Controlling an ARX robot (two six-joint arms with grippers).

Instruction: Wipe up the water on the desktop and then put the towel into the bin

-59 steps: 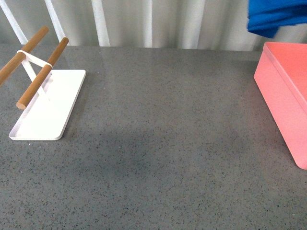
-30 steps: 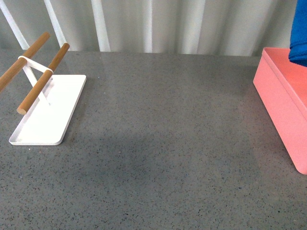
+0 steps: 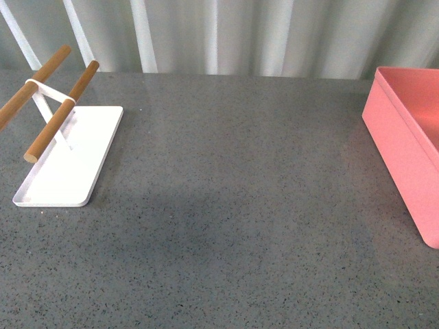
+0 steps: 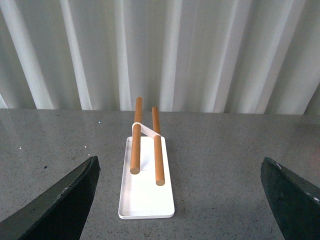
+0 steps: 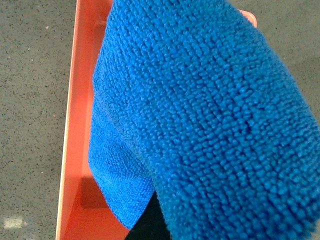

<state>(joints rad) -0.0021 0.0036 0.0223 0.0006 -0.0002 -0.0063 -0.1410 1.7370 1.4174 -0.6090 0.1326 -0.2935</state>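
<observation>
The blue towel point(image 5: 200, 115) fills most of the right wrist view and hangs over the inside of the salmon-pink bin point(image 5: 75, 150). My right gripper is shut on the towel; its fingers are hidden behind the cloth. In the front view only the bin point(image 3: 405, 144) shows at the right edge of the speckled grey desktop point(image 3: 240, 205); the towel and both arms are out of that view. My left gripper point(image 4: 185, 200) hangs open above the desktop point(image 4: 225, 165) with nothing between its dark fingers point(image 4: 60, 205).
A flat white tray point(image 3: 68, 157) carrying two wooden rods point(image 3: 58, 113) sits at the desktop's left; in the left wrist view that tray point(image 4: 145, 195) lies straight ahead. A pale corrugated wall point(image 3: 219, 34) runs along the back.
The towel was at the top right of the front view, moved right over the bin, and has now left that view.
</observation>
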